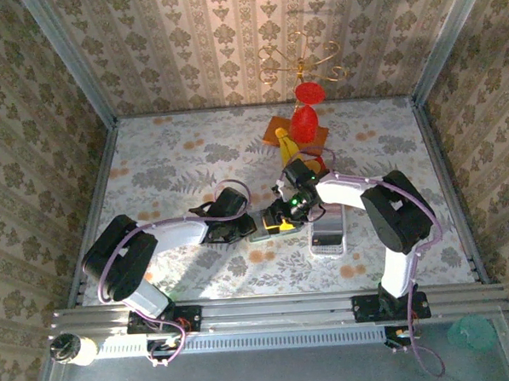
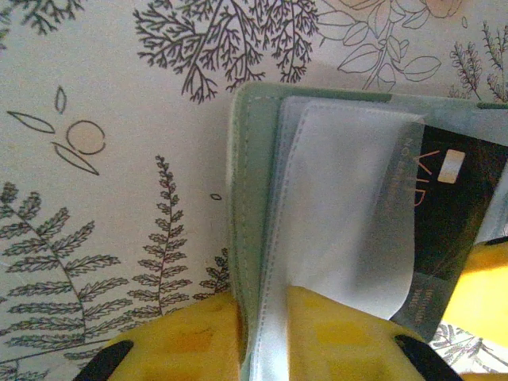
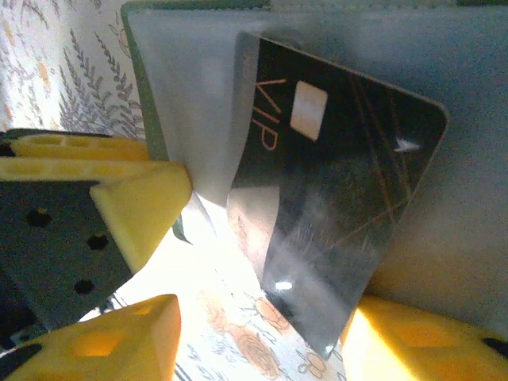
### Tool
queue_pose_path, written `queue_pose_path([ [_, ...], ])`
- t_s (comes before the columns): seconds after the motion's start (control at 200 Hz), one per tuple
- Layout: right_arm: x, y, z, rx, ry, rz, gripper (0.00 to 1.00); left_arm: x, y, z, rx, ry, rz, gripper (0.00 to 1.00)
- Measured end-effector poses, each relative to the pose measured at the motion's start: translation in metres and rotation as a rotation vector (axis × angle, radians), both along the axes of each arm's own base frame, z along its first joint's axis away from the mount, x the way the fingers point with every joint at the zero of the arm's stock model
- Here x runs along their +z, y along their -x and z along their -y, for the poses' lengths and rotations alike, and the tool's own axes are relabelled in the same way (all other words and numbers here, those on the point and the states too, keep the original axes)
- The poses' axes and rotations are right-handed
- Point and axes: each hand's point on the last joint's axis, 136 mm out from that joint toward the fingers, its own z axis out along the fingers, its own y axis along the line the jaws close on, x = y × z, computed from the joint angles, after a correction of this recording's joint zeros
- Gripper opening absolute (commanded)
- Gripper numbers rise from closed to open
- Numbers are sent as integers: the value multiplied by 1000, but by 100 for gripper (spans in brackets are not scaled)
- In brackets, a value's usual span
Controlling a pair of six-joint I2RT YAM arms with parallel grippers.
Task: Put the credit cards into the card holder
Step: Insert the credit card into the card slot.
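The sage-green card holder (image 2: 248, 198) lies open on the flowered table, its clear sleeves (image 2: 349, 214) fanned up. My left gripper (image 2: 262, 305) is shut on the holder's cover and sleeve edge, its yellow fingers (image 2: 178, 337) pressed to both sides. A black credit card (image 3: 333, 198) marked VIP sits tilted, its top part inside a clear sleeve of the card holder (image 3: 468, 87). My right gripper (image 3: 262, 317) stands open around the card's lower corner, with a wide gap between its fingers (image 3: 119, 341). From above, both grippers (image 1: 239, 225) (image 1: 283, 215) meet at the holder (image 1: 262, 233).
A long white device with a dark screen and keys lies just right of the holder, under the right forearm. Red objects (image 1: 304, 120), a yellow piece (image 1: 284, 144) and an orange mat (image 1: 275, 128) stand at the back middle. Papered walls enclose the table.
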Motion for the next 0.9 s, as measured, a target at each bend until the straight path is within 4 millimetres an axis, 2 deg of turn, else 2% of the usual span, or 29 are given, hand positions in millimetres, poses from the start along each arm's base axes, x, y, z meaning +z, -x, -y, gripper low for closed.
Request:
queue_pose_path([
  [0.175, 4, -4, 8, -18, 45, 41, 59, 0, 0, 0, 0, 1, 1, 18],
  [0.275, 5, -7, 12, -28, 70, 59, 53, 0, 0, 0, 0, 1, 1, 18],
  [0.445, 5, -9, 13, -37, 82, 71, 31, 0, 0, 0, 0, 1, 1, 18],
  [0.9, 4, -33, 16, -49, 147, 150, 16, 0, 0, 0, 0, 1, 1, 19],
])
